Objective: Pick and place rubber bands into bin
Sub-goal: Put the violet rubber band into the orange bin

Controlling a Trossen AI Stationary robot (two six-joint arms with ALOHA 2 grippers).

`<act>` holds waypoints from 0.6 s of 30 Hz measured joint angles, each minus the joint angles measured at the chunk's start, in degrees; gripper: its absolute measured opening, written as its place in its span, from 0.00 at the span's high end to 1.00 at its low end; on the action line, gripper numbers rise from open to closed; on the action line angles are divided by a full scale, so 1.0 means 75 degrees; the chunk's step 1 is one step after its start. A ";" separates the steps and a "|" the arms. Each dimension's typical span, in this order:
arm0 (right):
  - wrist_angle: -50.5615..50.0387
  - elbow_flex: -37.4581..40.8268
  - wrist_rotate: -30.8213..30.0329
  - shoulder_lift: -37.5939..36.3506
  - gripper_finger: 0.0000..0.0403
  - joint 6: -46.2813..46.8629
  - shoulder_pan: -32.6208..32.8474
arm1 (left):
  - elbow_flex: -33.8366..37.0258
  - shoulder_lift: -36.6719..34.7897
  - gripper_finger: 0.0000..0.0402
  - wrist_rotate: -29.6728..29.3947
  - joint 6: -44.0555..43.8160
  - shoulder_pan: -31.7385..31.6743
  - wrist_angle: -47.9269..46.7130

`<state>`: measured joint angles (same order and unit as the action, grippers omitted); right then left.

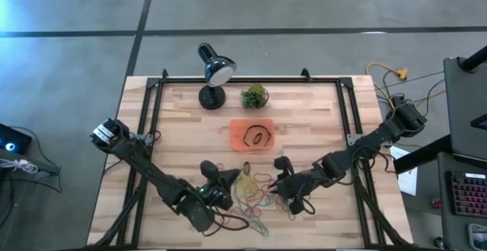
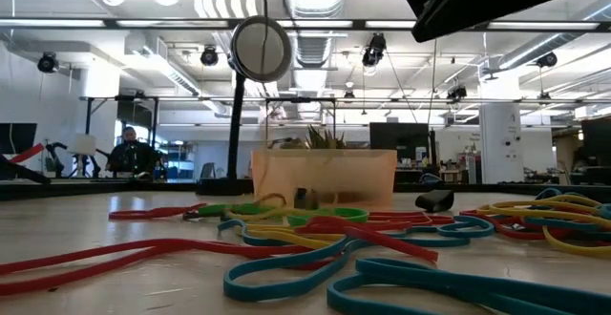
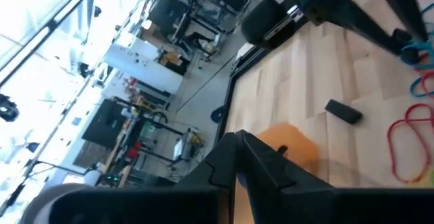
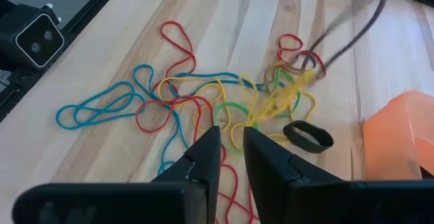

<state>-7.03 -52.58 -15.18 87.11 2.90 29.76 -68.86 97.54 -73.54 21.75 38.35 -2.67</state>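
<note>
Many coloured rubber bands [image 4: 203, 108] lie tangled on the wood near the table's near edge [image 1: 262, 194]. The orange bin [image 1: 253, 135] sits beyond them with dark bands inside, also seen as the bin [image 4: 400, 136]. My left gripper [image 1: 234, 181] is shut at the pile's left side, beside a bunched yellow band [image 1: 247, 181]. My right gripper [image 4: 232, 139] hovers over the pile's right side [image 1: 280, 186], its fingers a narrow gap apart and touching nothing I can see. My left gripper seems to hold bands from the pile, but its own wrist view shows no band in the shut fingertips [image 3: 237, 142]. A blurred grey band [image 4: 346, 27] runs taut from the yellow bunch [image 4: 288, 95] up out of the right wrist view. The held part does not show.
A small black rubber band lies between the pile and the bin, also seen as the black band. A black desk lamp [image 1: 213, 76] and a green plant ball [image 1: 255, 96] stand at the far edge. Black frame rails run along both table sides.
</note>
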 joint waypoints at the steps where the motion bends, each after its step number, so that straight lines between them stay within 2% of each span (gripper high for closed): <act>1: 0.0000 0.0000 0.0000 0.0000 0.85 0.0009 0.0000 | 0.0000 0.0000 0.98 0.0101 0.0055 0.0000 0.0097; 5: 0.0005 0.0000 0.0000 0.0000 0.85 0.0019 0.0000 | 0.0058 0.0000 0.98 0.0813 0.0173 0.0015 0.0247; 7: 0.0004 0.0000 0.0000 0.0000 0.85 0.0018 0.0000 | 0.0144 0.0000 0.98 0.0832 0.0149 0.0008 0.0220; 8: 0.0006 0.0000 0.0000 0.0000 0.85 0.0022 0.0000 | 0.0196 0.0005 0.98 0.0485 0.0038 -0.0004 0.0241; 12: 0.0001 0.0000 0.0003 0.0000 0.85 0.0161 0.0000 | 0.0376 0.0078 0.99 -0.1983 -0.0820 -0.0038 0.0151; 13: 0.0005 0.0000 0.0003 0.0000 0.85 0.0169 0.0003 | 0.0375 0.0085 0.99 -0.2150 -0.0854 -0.0032 0.0163; 15: 0.0002 0.0000 0.0003 0.0000 0.85 0.0164 0.0012 | 0.0321 0.0085 0.99 -0.1888 -0.0779 0.0042 0.0167; 16: 0.0000 0.0000 0.0003 0.0000 0.85 0.0162 0.0012 | 0.0290 0.0084 0.99 -0.1421 -0.0674 0.0080 0.0177; 18: 0.0000 0.0000 0.0004 0.0000 0.85 0.0145 0.0015 | 0.0271 0.0076 0.99 0.0124 -0.0343 0.0119 0.0191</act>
<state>-7.03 -52.58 -15.15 87.11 3.99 29.87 -66.83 98.10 -72.61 19.18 39.24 -1.24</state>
